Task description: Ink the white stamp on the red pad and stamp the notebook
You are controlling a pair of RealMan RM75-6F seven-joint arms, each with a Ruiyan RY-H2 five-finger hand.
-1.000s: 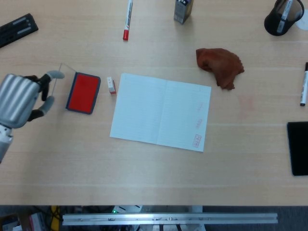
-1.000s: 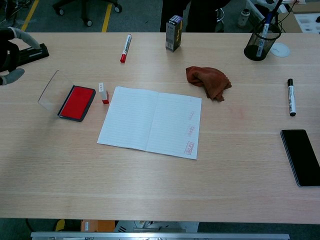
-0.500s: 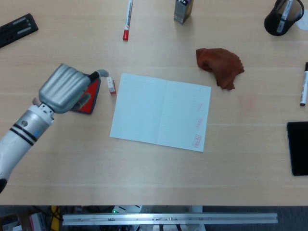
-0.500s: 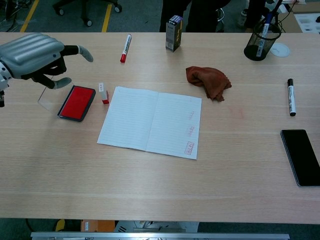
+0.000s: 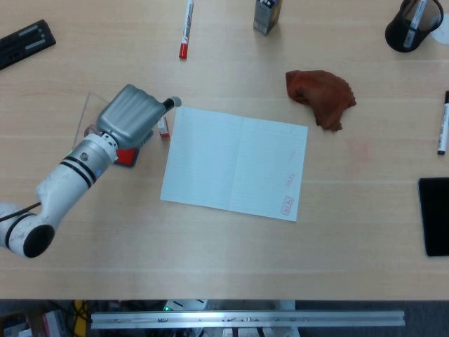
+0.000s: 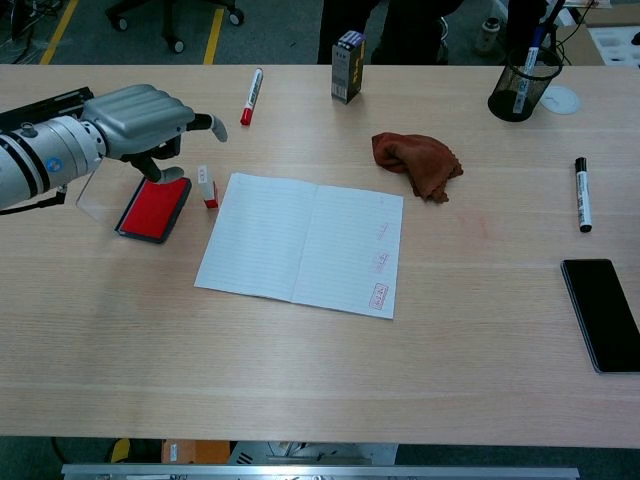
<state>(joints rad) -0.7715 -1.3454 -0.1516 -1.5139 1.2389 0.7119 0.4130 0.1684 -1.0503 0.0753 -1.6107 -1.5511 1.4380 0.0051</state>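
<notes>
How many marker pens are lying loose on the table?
2: a red-capped marker at the far edge left of centre, and a black marker near the right edge. More pens stand in the mesh cup.

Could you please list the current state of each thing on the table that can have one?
left hand: above the pad and stamp, holding nothing, fingers apart
white stamp: upright on the table, between pad and notebook, not gripped
red pad: uncovered, clear lid beside it
notebook: open flat, red stamp marks on its right page
red marker: capped, lying flat
black marker: lying flat
cloth: crumpled
</notes>
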